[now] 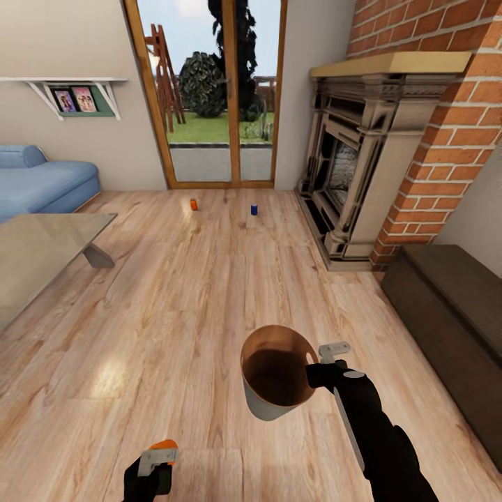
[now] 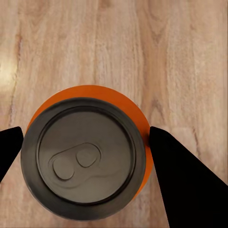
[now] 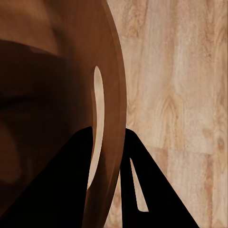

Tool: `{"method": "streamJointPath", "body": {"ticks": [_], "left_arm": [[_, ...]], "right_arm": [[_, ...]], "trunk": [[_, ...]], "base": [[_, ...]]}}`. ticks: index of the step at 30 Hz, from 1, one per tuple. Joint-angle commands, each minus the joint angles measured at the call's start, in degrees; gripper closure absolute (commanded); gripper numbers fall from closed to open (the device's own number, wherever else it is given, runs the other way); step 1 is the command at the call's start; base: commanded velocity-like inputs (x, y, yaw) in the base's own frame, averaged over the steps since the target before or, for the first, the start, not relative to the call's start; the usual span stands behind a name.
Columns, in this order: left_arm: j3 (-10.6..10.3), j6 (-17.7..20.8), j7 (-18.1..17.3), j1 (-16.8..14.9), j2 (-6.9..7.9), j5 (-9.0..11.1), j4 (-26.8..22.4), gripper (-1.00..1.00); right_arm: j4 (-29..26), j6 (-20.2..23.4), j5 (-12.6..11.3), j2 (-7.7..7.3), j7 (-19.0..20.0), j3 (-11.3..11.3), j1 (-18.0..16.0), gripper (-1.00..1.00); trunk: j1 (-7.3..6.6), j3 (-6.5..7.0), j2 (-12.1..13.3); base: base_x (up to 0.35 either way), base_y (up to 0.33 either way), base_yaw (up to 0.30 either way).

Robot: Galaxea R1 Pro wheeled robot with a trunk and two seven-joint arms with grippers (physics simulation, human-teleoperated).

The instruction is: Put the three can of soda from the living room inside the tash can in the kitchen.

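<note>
My right gripper (image 1: 314, 375) is shut on the rim of the trash can (image 1: 275, 376), a white-grey tapered bin with a brown inside, held upright above the wood floor. The right wrist view has the bin's rim (image 3: 111, 109) pinched between the two black fingers. My left gripper (image 1: 155, 461), low at the near edge, is shut on an orange soda can (image 2: 85, 156), whose dark grey top faces the left wrist camera. A second orange can (image 1: 193, 204) and the dark blue can (image 1: 254, 209) stand upright on the floor far ahead, near the glass doors.
A glass coffee table (image 1: 42, 244) and a blue sofa (image 1: 42, 183) are on the left. The brick fireplace (image 1: 362, 160) and a dark low bench (image 1: 453, 307) line the right. Wood-framed glass doors (image 1: 216, 90) close the far end. Open plank floor lies between.
</note>
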Motion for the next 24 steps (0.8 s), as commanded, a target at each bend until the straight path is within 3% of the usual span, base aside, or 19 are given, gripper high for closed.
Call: {"method": "streamJointPath", "body": {"ticks": [1, 24], "left_arm": [[0.0, 0.0, 0.0, 0.0, 0.01, -0.1, 0.0, 1.0], [0.0, 0.0, 0.0, 0.0, 0.04, -0.1, -0.1, 1.0]], "right_arm": [[0.0, 0.0, -0.8, 0.01, 0.2, 0.0, 0.0, 1.0], [0.0, 0.0, -0.8, 0.01, 0.2, 0.0, 0.0, 1.0]], "trunk": [[-0.23, 0.28, 0.4], [-5.28, 6.52, 9.6]], "base": [[0.0, 0.0, 0.0], [0.0, 0.0, 0.0]]}}
